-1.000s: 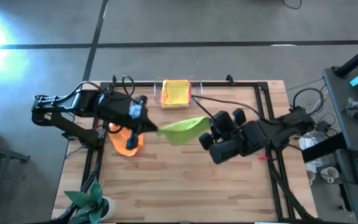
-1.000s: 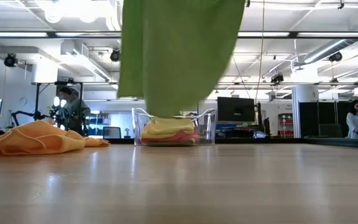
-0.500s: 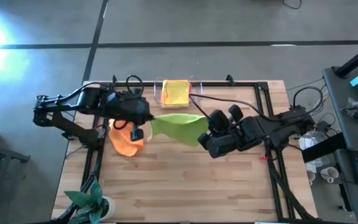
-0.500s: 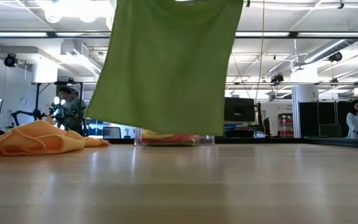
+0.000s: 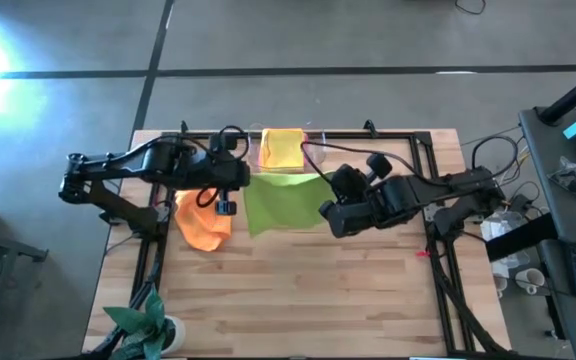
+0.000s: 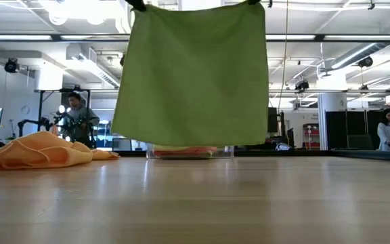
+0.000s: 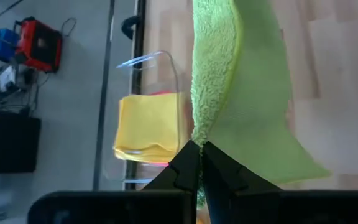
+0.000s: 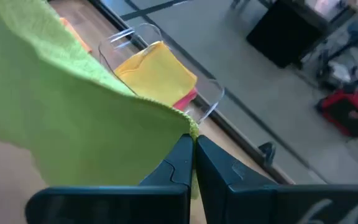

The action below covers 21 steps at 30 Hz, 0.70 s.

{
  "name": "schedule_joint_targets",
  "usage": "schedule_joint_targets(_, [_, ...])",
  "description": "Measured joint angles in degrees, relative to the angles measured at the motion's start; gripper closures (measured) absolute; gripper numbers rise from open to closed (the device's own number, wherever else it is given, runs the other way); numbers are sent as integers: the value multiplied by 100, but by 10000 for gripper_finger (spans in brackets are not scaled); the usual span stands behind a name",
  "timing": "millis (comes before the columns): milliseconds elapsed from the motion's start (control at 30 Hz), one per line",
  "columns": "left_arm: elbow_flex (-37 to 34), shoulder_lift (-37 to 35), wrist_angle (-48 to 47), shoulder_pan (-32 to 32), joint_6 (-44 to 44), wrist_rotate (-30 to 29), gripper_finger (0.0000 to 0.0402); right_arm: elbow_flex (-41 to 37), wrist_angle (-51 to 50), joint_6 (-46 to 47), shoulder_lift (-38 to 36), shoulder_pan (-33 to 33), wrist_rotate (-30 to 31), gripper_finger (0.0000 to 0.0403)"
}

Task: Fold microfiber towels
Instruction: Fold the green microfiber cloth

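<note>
- L gripper (image 7: 194,148) & R gripper (image 8: 190,144) each pinching a top corner of green towel (image 5: 280,202), fingers clamped tight.
- Towel hanging spread above table (image 5: 298,300), near tray (image 6: 225,150).

Much of the counter scene sits behind the hanging lime green towel (image 6: 191,74).

From the low camera the towel covers nearly all of the clear plastic tray (image 6: 185,150), leaving only a strip of its base with a sliver of pink and yellow below the hem. Both top corners of the towel run to the frame's upper edge, so the left hand (image 7: 196,152) and right hand (image 8: 191,144) are cut off there and show better in the high view and their wrist views. In the tray, the pink towel (image 8: 184,98) is mostly buried under the yellow towel (image 5: 282,148). The people far across the room are too small to make out.
</note>
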Motion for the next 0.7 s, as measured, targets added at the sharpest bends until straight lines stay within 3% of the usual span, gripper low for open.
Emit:
schedule_joint_targets(267, [61,-8,-2,177,-58,-21,401,172,21,-992,-1,-79,240,394])
schedule_joint_targets(333, [38,-10,-68,158,-564,286,401,191,60,-1055,-11,-46,-72,394])
schedule_joint_targets(467, [-298,-16,-179,9,-1776,1738,401,47,70,-424,-13,65,-1092,394])
schedule_joint_targets(700, [-1790,-6,609,-548,-2522,2295,401,-910,487,836,70,511,-1986,394])
